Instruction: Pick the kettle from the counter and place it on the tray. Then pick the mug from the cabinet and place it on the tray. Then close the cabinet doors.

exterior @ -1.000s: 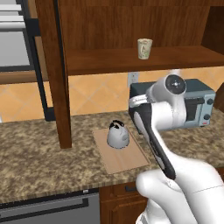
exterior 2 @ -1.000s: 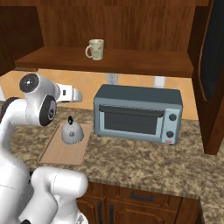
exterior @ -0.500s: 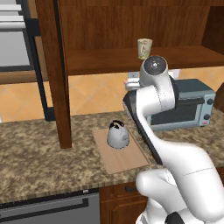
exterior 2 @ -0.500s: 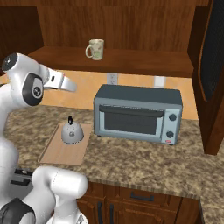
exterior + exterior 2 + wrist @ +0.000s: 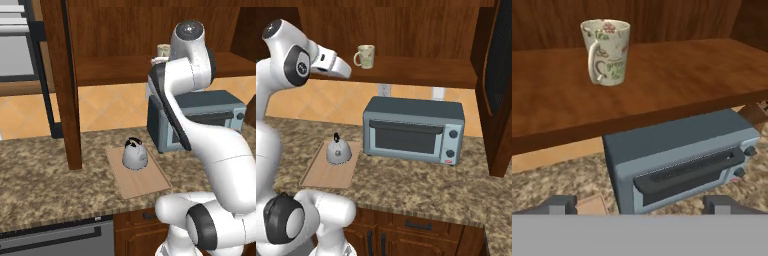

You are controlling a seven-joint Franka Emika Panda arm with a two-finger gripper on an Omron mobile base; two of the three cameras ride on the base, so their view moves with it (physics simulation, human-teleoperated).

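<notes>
The silver-grey kettle stands upright on the light wooden tray, which lies on the granite counter. On the cabinet shelf sits the cream mug, its handle turned toward the hand camera; in the left base view the mug is partly hidden by the arm. My gripper is raised to shelf height, in front of the mug and apart from it. Its fingertips stand wide apart, open, holding nothing.
A blue-grey toaster oven stands on the counter right of the tray, under the shelf. The cabinet doors hang open: one edge-on at the left, one at the right. A drawer unit sits below the counter.
The arm has swung upward from just above the kettle to shelf height, with the hand now near the mug. The kettle stays on the tray.
</notes>
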